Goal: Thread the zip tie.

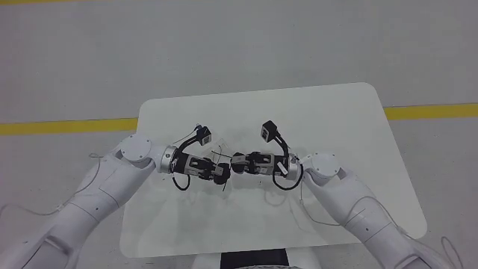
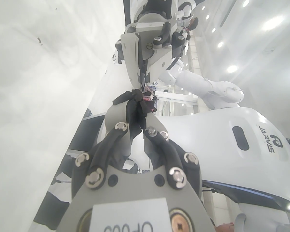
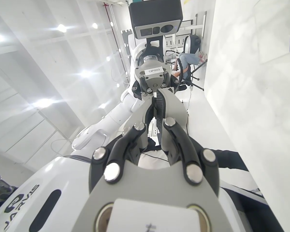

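Top view: above the white table point(image 1: 336, 119), the left gripper point(image 1: 222, 171) and right gripper point(image 1: 238, 165) meet tip to tip. Both are clenched on the thin dark zip tie point(image 1: 219, 153).

Left wrist view: threading likely needs the tail lined up squarely with the head's slot, then fed slowly.

Right wrist view: the pinched fingers hide the slot, and head and tail are hard to tell apart.

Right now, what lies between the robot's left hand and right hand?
The thin black plastic zip tie bridges the left hand and right hand, which meet tip to tip; the right wrist view shows it.
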